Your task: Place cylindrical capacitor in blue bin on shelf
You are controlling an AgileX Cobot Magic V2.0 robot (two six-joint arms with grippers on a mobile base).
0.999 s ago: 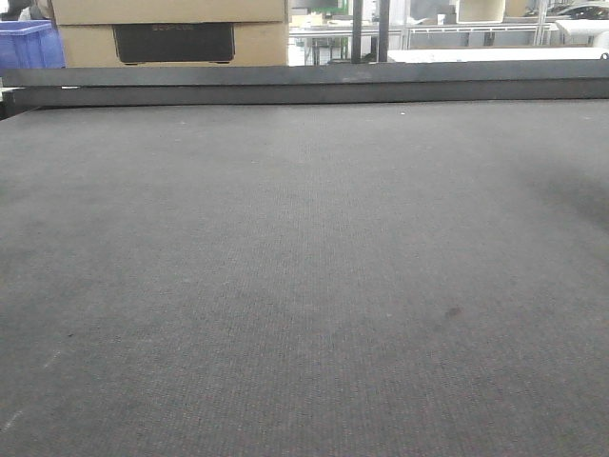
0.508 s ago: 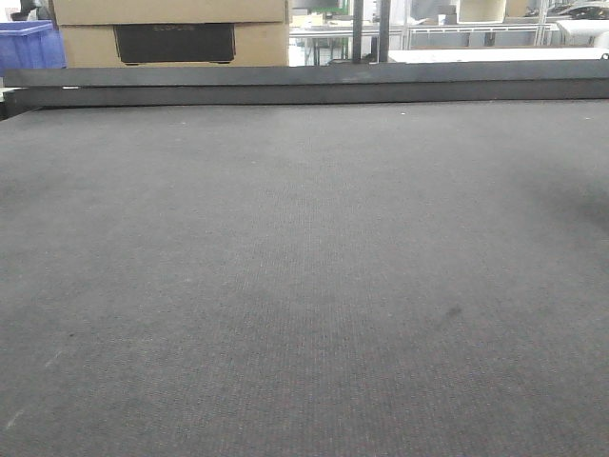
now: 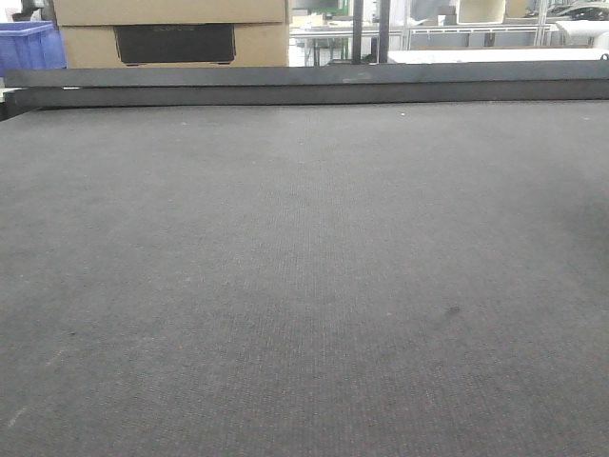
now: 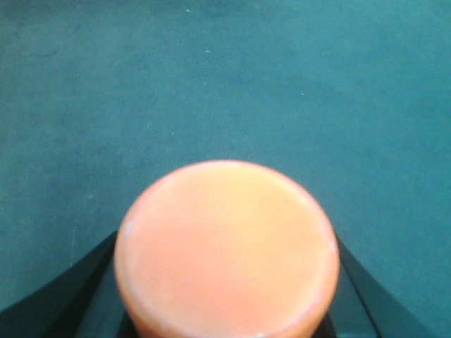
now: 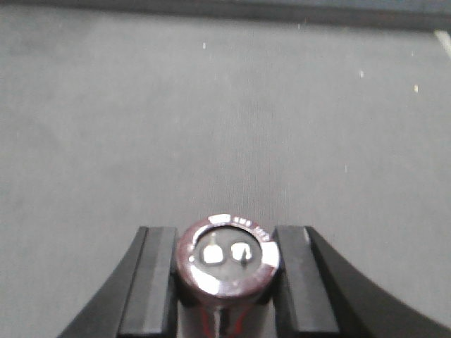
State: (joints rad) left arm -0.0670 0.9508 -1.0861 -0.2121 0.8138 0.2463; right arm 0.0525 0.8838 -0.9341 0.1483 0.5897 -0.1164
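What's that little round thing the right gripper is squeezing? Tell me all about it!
The capacitor is a small dark reddish-brown cylinder with a shiny rim. Its end faces the camera, showing two small metal terminals. The right gripper pinches it between black pads, one on each side, with the grey mat behind it.

Dark grey finely ribbed fabric mat, blue plastic crate, tan cardboard box, plain pale-orange round cylinder, dark maroon cylindrical capacitor, silver-faced
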